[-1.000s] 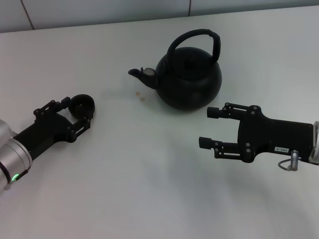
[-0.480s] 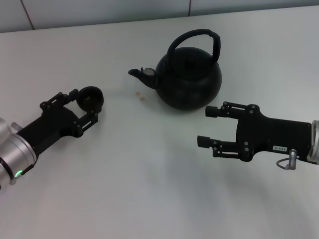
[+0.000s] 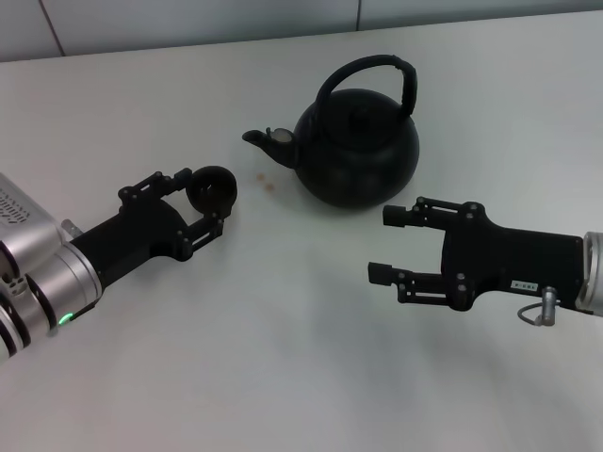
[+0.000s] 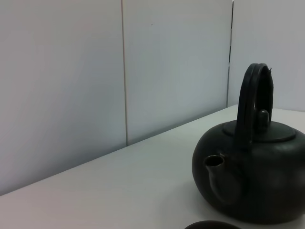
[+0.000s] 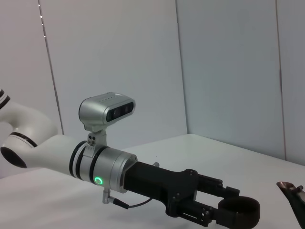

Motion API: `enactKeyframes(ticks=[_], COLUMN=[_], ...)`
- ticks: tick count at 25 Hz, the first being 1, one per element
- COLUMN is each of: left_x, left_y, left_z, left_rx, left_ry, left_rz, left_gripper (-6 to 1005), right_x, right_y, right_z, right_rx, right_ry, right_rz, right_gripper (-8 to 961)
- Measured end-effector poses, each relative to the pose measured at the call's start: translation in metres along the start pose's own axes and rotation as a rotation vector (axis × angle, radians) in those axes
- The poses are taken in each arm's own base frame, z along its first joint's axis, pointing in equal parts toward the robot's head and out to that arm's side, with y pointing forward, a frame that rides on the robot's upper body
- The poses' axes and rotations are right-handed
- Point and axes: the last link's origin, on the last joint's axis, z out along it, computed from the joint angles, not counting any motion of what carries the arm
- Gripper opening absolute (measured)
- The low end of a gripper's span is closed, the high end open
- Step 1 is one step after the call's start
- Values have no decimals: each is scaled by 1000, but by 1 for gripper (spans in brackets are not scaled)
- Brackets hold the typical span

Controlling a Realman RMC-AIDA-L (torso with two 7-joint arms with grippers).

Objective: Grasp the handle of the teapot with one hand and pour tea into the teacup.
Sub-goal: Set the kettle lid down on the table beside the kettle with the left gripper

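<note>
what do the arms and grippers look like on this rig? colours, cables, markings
Both grippers, left gripper and right gripper, are matte black linkage fingers on black blocks. Silver wrist cuffs; green light on the left, small white label and wire loop on the right. Left upper arm is white.

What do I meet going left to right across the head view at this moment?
Left gripper holding the teacup → teapot with its handle → right gripper, open, in front of the teapot.

Bare table (image 3: 283, 358) between grippers; only teapot (image 3: 358, 151) stands behind.
</note>
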Motion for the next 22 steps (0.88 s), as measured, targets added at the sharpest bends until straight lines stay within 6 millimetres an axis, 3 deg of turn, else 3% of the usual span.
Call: enactKeyframes(ticks=[22], left_x=[-5], left_y=[4], left_z=[5], left_rx=[-6], left_ry=[-41], left_rz=[-12], left_gripper=[670], right_x=[1], right_y=[1], right_z=[-1], right_rx=[-2], right_ry=[-6], right_rz=[-12], right_gripper=[746])
